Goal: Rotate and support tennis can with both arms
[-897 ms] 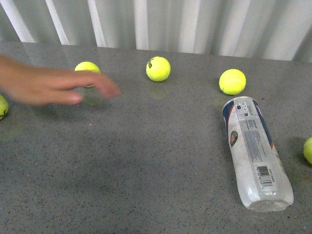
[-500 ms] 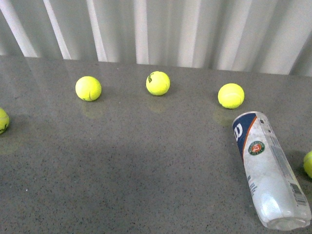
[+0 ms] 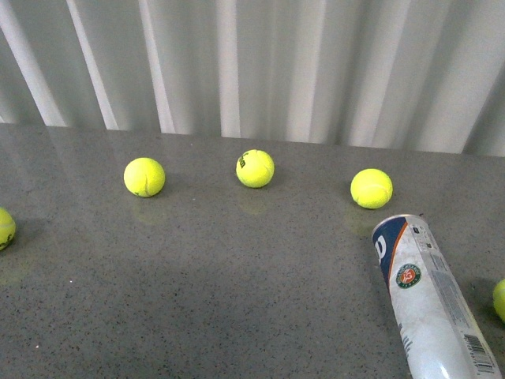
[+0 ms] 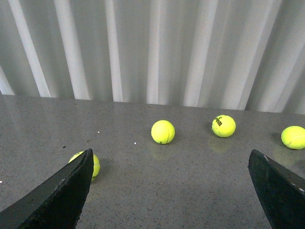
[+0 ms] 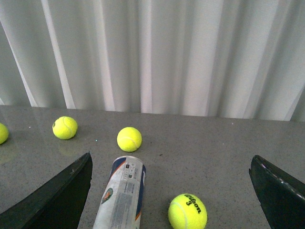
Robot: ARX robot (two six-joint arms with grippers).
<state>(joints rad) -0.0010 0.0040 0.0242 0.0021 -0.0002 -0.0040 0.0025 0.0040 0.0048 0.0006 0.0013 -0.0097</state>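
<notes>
The tennis can (image 3: 426, 304) lies on its side on the grey table at the right, its navy-white-orange label up and its near end cut off by the frame. In the right wrist view the can (image 5: 123, 194) lies between the fingers, close to one of them, beside a ball marked Wilson 3 (image 5: 188, 212). My right gripper (image 5: 171, 191) is open and empty above the table. My left gripper (image 4: 170, 186) is open and empty over bare table, with a ball (image 4: 93, 163) partly hidden behind one finger. Neither arm shows in the front view.
Three yellow-green balls (image 3: 144, 176) (image 3: 255, 168) (image 3: 371, 188) stand in a row near the table's far edge (image 3: 252, 142). One more ball (image 3: 4, 229) sits at the left border and another (image 3: 499, 298) at the right border. A white corrugated wall rises behind.
The bare hand that reached in from the left has gone. The can has rolled so its logo faces up and sits lower right in view. The front view has tilted upward.
</notes>
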